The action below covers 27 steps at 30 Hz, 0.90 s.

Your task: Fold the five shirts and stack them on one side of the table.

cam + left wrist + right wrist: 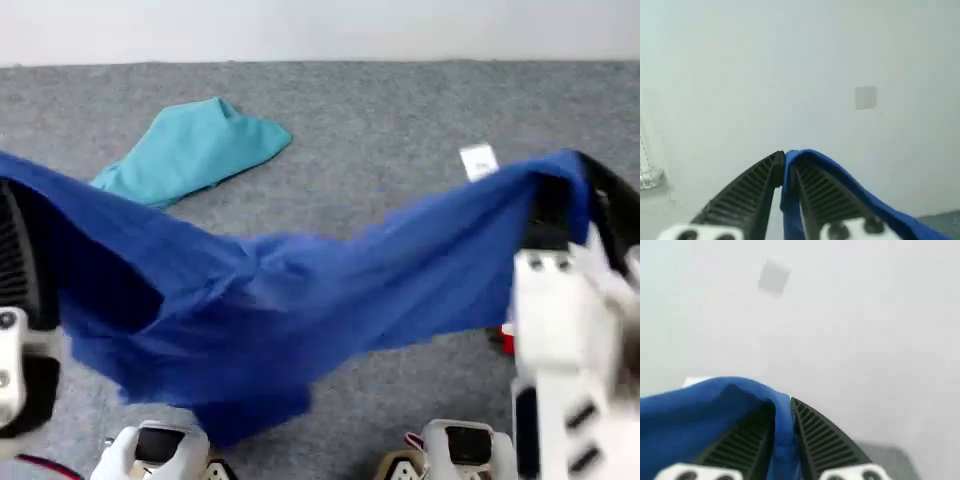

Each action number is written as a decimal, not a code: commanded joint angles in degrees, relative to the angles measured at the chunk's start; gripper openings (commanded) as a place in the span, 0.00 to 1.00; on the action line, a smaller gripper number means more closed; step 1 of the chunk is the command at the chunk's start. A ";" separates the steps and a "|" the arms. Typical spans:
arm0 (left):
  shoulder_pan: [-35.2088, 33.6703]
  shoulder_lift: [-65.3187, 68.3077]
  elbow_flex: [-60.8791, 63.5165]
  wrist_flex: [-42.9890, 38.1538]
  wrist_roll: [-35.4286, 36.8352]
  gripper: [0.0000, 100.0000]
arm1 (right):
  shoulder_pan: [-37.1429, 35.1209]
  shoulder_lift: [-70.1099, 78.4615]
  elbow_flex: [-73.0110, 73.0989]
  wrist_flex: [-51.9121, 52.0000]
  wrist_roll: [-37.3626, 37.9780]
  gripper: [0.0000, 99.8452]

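- Left wrist view: my left end effector (pixel 784 157) is pinched tight on a fold of the blue shirt (pixel 840 185). The cloth sticks up between the two black fingers (pixel 747 192) and runs down one side. Behind it is a pale wall (pixel 740 75) with a small square plate (pixel 865 97).
- Right wrist view: my right end effector (pixel 785 402) is also closed tight on the blue shirt (pixel 700 410). The cloth bunches up over one finger and comes out between the tips. The same pale wall (pixel 865 340) and square plate (pixel 774 276) are behind.
- High view: the blue shirt (pixel 300 310) hangs stretched between my left arm (pixel 15 330) and my right arm (pixel 560 330), held up over the grey table (pixel 400 110). It sags in the middle. Its lowest part hangs near the arm bases at the near edge, and I cannot tell if it touches the table. A small white tag (pixel 478 160) shows just by the shirt's top edge, near my right arm. A teal shirt (pixel 190 150) lies crumpled on the table on the far side, nearer my left arm, apart from the blue one.
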 commanded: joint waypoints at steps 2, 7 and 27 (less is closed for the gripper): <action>-1.23 1.05 -5.23 -1.76 -0.35 0.01 | 3.56 4.00 -10.81 2.33 -0.62 0.01; -1.32 0.79 -9.19 -1.23 -0.26 0.01 | 4.18 4.35 -12.75 5.58 -0.62 0.01; -1.32 0.79 -6.55 0.62 -0.26 0.01 | 4.00 4.70 -11.60 11.74 -0.70 0.01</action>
